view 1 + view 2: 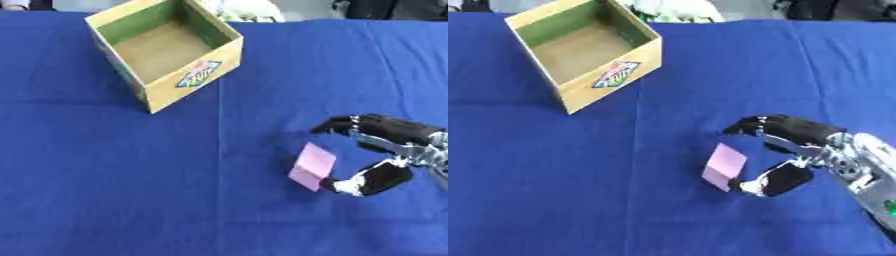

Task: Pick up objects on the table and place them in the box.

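I am seeing my right robot hand (798, 150) coming in from the right side, its fingers and thumb spread wide like a bracket. A pink cube (724, 166) is standing tilted just at the thumb tip, touching it. The open box (166, 50) is sitting well apart, up and left of the robot hand, on the blue counter (105, 175).

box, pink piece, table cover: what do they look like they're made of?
Box: likely cardboard, matte green and tan inside, thin stiff walls, printed label outside.
Pink piece: solid cube-shaped block, maybe foam or wood, matte; can't tell which.
Table cover: blue cloth, matte, with fold creases.
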Robot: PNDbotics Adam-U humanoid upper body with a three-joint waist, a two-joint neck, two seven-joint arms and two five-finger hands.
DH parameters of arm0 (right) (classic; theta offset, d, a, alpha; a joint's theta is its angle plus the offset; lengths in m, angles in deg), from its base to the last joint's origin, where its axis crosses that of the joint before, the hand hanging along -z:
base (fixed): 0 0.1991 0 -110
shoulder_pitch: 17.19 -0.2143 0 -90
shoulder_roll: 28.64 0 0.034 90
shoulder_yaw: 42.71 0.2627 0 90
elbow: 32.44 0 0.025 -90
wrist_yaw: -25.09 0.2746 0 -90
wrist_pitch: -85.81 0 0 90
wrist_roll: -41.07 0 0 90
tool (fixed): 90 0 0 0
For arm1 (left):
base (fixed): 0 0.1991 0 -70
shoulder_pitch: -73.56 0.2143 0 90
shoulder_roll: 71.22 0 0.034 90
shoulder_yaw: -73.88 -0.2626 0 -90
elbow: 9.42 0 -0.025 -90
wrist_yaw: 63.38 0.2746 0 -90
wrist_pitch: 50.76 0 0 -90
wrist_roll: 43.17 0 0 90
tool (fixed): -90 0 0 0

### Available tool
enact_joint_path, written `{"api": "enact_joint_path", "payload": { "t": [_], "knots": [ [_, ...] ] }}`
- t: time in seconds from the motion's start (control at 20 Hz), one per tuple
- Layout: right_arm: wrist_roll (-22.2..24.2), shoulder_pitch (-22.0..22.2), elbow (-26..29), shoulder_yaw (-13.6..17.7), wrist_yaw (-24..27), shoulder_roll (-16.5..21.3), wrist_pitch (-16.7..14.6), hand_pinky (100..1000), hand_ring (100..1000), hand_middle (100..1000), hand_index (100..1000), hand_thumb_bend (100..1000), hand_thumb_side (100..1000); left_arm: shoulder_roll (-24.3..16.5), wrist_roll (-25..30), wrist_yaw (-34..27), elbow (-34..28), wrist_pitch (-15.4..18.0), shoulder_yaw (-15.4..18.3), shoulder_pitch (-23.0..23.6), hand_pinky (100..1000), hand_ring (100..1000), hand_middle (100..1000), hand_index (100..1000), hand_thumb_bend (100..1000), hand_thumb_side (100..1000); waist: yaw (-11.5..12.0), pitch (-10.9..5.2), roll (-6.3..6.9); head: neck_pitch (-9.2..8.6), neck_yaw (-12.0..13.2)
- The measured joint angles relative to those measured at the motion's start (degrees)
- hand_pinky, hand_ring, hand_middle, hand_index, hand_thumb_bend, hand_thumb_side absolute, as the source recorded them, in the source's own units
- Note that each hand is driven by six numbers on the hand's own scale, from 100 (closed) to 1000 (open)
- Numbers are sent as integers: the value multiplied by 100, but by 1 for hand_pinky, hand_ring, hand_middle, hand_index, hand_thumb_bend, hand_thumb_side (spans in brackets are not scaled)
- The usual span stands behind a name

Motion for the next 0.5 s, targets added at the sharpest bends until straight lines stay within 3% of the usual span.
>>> {"api": "enact_joint_path", "payload": {
  "t": [0.5],
  "knots": [
    [183, -31, 0, -138, -8, -121, 268, 873, 856, 835, 944, 362, 580, 1, 49, 0, 0, -5, -6, -2, 702, 716, 705, 719, 467, 883, 17, 42, 3, 0, -22]
  ]
}}
